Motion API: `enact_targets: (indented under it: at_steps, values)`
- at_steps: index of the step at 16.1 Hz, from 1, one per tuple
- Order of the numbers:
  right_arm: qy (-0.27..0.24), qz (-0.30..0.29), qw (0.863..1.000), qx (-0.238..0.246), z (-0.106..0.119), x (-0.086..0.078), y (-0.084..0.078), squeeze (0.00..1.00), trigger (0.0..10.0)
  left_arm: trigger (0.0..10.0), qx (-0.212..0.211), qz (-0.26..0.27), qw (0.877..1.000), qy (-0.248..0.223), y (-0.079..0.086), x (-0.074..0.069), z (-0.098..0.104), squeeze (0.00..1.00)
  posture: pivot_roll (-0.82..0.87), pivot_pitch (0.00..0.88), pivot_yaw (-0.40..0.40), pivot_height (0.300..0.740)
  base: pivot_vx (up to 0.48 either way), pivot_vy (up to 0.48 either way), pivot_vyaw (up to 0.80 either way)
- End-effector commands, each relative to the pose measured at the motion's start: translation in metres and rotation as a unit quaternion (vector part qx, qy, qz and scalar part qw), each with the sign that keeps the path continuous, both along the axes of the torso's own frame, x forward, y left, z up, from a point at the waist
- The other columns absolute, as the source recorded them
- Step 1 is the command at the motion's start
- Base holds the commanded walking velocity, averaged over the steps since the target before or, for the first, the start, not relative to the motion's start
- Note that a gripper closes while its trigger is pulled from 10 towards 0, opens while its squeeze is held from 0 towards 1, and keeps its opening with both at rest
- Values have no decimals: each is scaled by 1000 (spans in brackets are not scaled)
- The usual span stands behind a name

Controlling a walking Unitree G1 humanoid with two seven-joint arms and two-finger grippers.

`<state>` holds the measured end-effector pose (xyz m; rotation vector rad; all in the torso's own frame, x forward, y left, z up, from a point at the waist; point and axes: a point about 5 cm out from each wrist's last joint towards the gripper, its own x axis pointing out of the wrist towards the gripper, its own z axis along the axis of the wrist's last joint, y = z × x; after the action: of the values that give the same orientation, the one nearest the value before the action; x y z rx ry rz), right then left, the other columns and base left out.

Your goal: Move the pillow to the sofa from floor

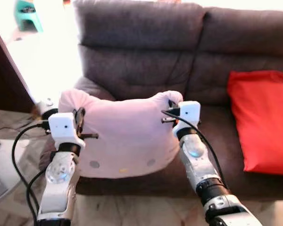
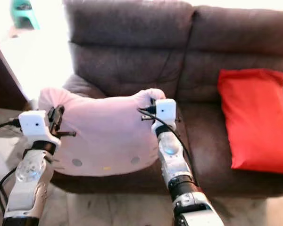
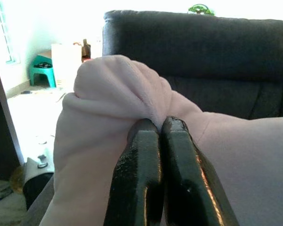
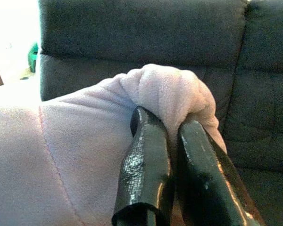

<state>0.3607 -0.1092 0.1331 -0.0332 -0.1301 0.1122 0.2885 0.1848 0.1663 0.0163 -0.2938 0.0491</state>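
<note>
No words, labels, brands or numbers can be read anywhere: not on the pink pillow [image 1: 122, 136], the sofa [image 1: 141, 52], or the red cushion [image 1: 264, 117].

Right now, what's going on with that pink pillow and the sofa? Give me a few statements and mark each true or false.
1. Both grippers pinch the pink pillow, the left gripper and the right gripper each on an upper corner. True.
2. The pillow lies flat on the floor. False: it is held up against the sofa seat.
3. A red cushion rests on the sofa's right side. True.
4. The sofa is bright green. False: it is dark grey-brown.
</note>
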Motion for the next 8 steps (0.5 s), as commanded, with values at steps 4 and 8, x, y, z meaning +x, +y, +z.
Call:
enact_targets:
  at_steps: [4, 8]
  values:
    - [-20, 3, 1000, 1, 9, 1, 2, 0, 10000, 10000, -6, 7, 999, -40, 1, -1, 15, 0, 161, 109, -29, 740, 331, 0, 0]
    - [-18, 1, 1000, 1, 8, 1, 2, 0, 10000, 10000, -1, 1, 999, -43, 2, -1, 18, 0, 161, 112, -29, 740, 312, 0, 0]
